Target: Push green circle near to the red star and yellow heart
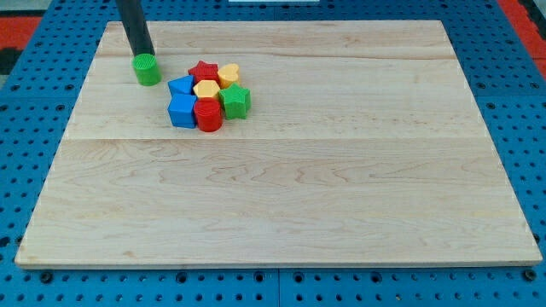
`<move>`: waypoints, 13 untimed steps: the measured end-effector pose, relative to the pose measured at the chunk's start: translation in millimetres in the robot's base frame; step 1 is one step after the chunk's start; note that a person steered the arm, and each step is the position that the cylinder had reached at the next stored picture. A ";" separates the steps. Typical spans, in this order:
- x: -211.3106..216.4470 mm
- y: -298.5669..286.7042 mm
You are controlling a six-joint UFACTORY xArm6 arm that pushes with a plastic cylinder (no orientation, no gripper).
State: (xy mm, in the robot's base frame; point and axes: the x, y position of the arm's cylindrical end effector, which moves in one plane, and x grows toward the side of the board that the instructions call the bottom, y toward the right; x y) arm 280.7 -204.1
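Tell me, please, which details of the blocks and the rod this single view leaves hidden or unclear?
- My tip: the camera view does not settle whether it touches the green circle right below it.
- The rod's upper part: cut off by the view's top edge.
- The yellow heart and yellow block: too small for sure shapes.
- The red star: lower part hidden by that yellow block.
- The blue blocks: packed together, outlines unclear.

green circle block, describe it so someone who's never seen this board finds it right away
On the pale wooden board, look to the upper left, where the dark rod comes down. The green circle block sits right below my tip. Unlike the green star block, it is round and stands alone, left of the cluster.
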 end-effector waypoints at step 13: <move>-5.8 165.7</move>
State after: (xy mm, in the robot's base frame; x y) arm 274.9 -38.4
